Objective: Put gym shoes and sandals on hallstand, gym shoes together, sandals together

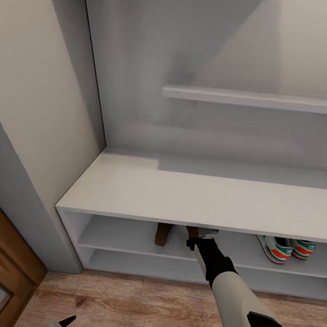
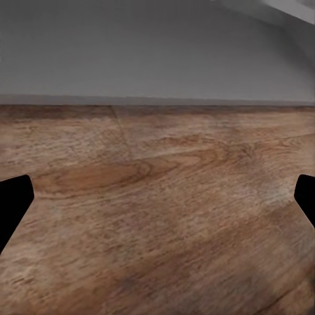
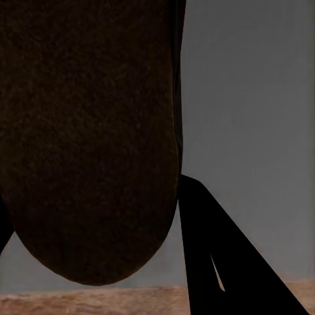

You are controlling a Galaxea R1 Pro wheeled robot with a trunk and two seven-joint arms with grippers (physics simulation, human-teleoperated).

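Observation:
The hallstand (image 1: 180, 195) stands ahead, a pale bench with two open shelf levels. Both gym shoes (image 1: 283, 249) sit side by side at the right of its upper shelf level. One brown sandal (image 1: 163, 234) stands on the same level near the middle. My right gripper (image 1: 198, 238) reaches in just right of it, shut on the second sandal (image 3: 85, 131), whose dark sole sits between the fingers (image 3: 216, 262). My left gripper (image 2: 157, 203) hangs open and empty over the corridor floor (image 2: 157, 170); its tips (image 1: 68, 322) show at the head view's bottom edge.
A grey side wall (image 1: 47, 122) closes the hallstand's left end. One wall shelf (image 1: 254, 99) juts out above the bench top. A wooden door frame (image 1: 0, 248) stands at the lower left. Floor planks (image 1: 135, 306) run in front of the rack.

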